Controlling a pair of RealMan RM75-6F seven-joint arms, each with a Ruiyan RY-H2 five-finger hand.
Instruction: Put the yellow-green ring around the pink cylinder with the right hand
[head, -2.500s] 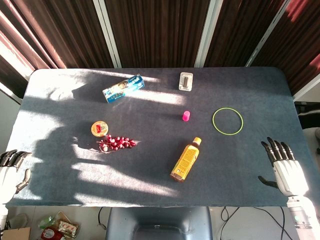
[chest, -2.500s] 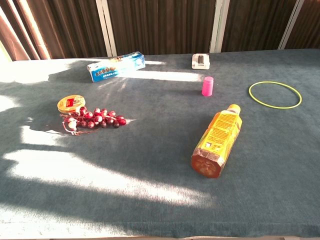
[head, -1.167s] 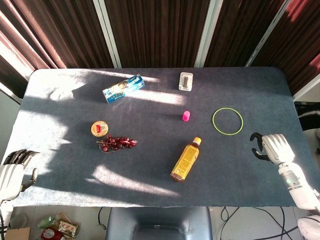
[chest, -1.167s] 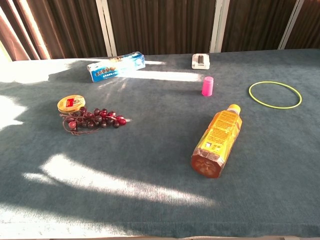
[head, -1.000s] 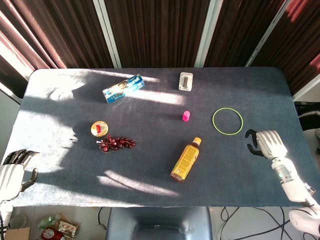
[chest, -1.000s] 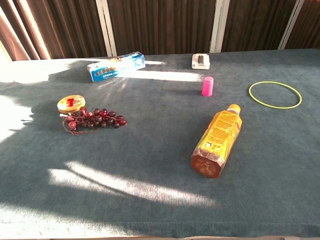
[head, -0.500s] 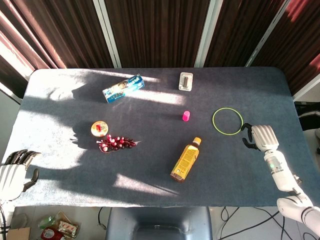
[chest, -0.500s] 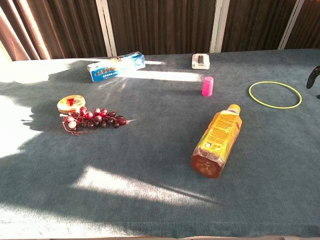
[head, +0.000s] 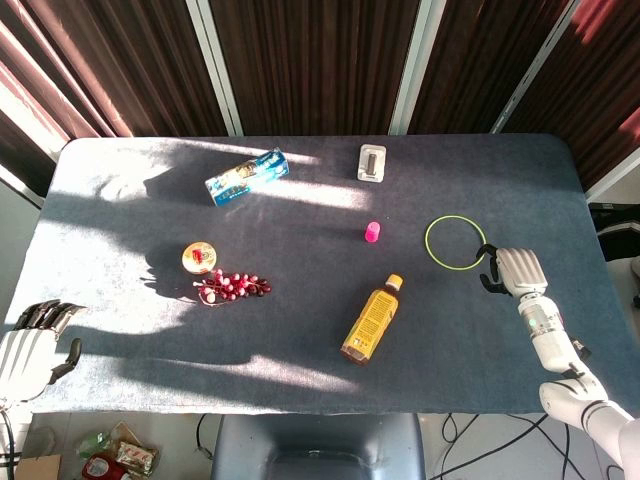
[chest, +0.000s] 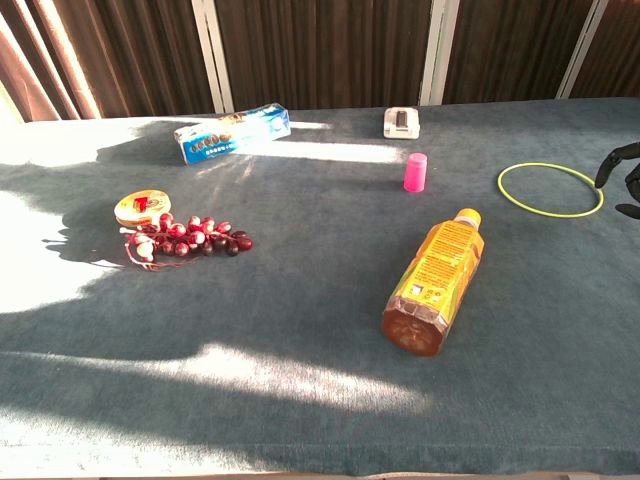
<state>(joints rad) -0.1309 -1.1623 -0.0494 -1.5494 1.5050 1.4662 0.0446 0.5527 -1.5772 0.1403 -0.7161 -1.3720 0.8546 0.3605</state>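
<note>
The yellow-green ring lies flat on the blue cloth at the right. The pink cylinder stands upright to the ring's left. My right hand hovers just right of the ring's near edge, palm down, fingers curled downward and apart, holding nothing. Only its dark fingertips show at the chest view's right border. My left hand rests off the table's near left corner, empty with fingers apart.
An orange juice bottle lies on its side near the middle. Red grapes and a round tin sit at the left. A blue box and a small grey item lie at the back.
My right hand has moved from the near right edge forward and left, stayed palm down, and now hangs beside the ring. The left hand has drifted slightly. The sunlight patches have shifted.
</note>
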